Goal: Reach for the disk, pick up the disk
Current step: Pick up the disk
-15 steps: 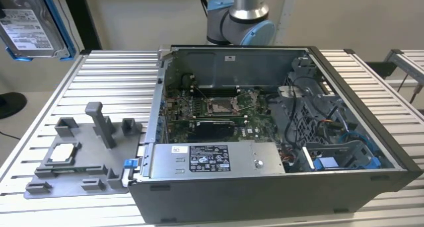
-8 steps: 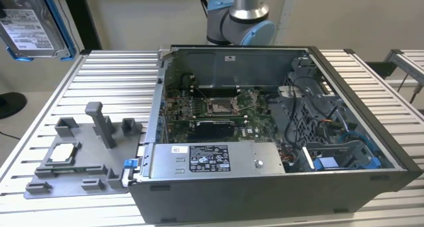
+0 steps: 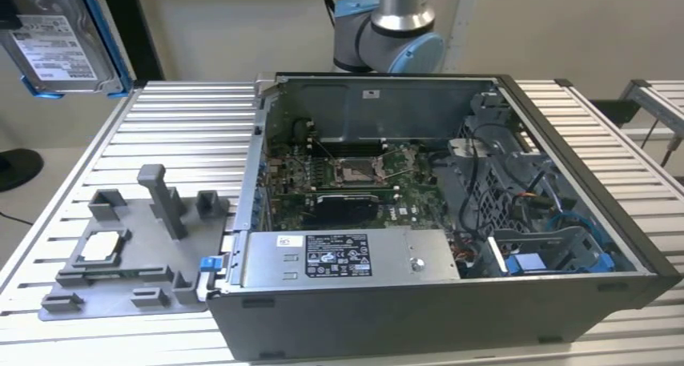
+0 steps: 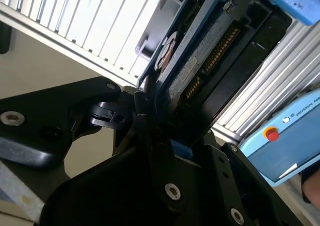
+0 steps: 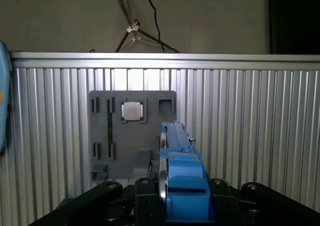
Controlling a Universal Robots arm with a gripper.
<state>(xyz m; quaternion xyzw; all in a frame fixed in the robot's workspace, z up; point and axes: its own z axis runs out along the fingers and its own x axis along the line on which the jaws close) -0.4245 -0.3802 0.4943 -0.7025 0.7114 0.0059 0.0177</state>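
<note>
The claw (image 5: 182, 201) pinches the disk (image 5: 175, 141), holding it on edge above the ribbed table (image 5: 250, 136). In the exterior view the disk hangs high, at ten o'clock from the open computer case (image 3: 428, 222).

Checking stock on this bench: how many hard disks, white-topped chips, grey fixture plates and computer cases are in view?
disk: 1
white-topped chip: 1
grey fixture plate: 1
computer case: 1
Total: 4

The disk (image 3: 66, 44) bears an illegible printed label.
</note>
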